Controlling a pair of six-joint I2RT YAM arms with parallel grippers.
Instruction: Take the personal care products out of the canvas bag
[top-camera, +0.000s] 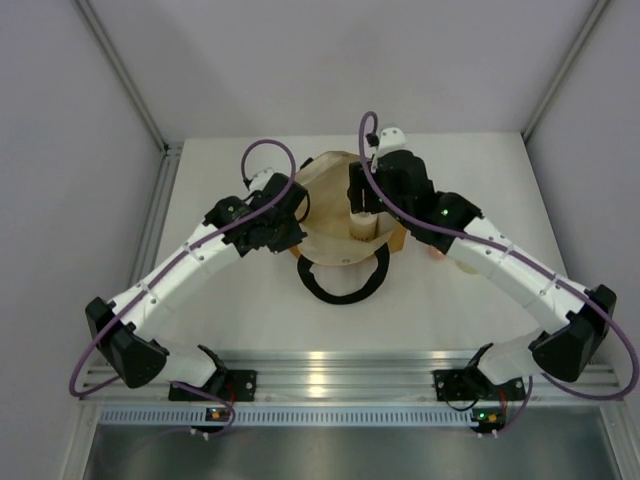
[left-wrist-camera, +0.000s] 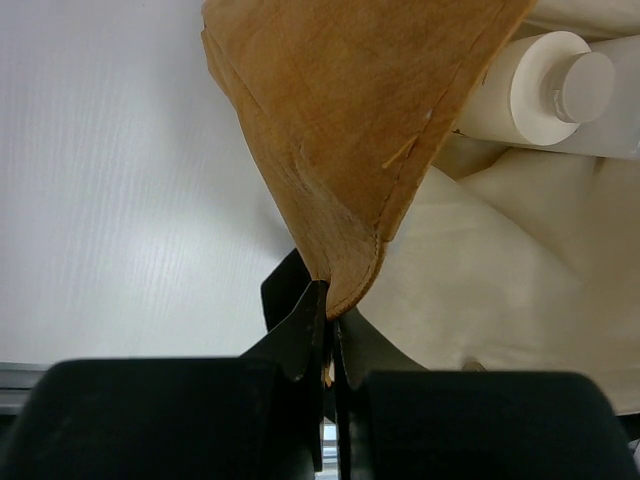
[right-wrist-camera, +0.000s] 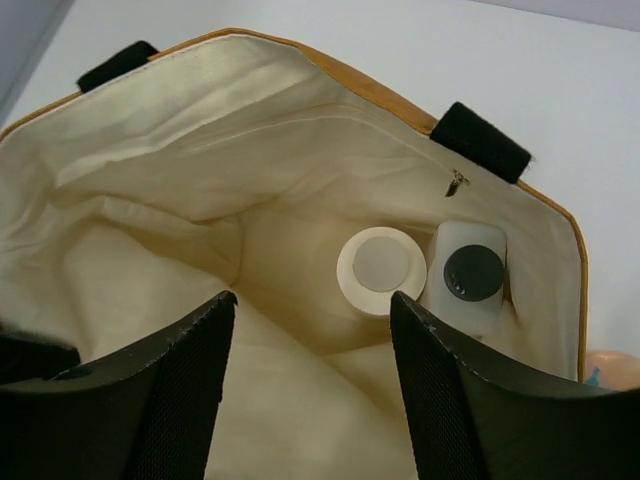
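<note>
The canvas bag (top-camera: 325, 180) lies in the middle of the table, its mouth open and its cream lining (right-wrist-camera: 200, 150) showing. My left gripper (left-wrist-camera: 328, 300) is shut on the bag's tan rim (left-wrist-camera: 350, 150) at its left side. Over the mouth hangs my right gripper (right-wrist-camera: 312, 300), open, with nothing between its fingers. Deep inside stand a short cream cylinder (right-wrist-camera: 380, 268) and a clear bottle with a black cap (right-wrist-camera: 470, 275), side by side, just past the right finger's tip. The cream cylinder (left-wrist-camera: 540, 85) also shows in the left wrist view.
A black loop handle (top-camera: 345, 288) lies on the table in front of the bag, and two handle ends (right-wrist-camera: 480, 140) sit on its far rim. An orange-pink object (top-camera: 437, 252) rests outside the bag to its right, mostly hidden by my right arm.
</note>
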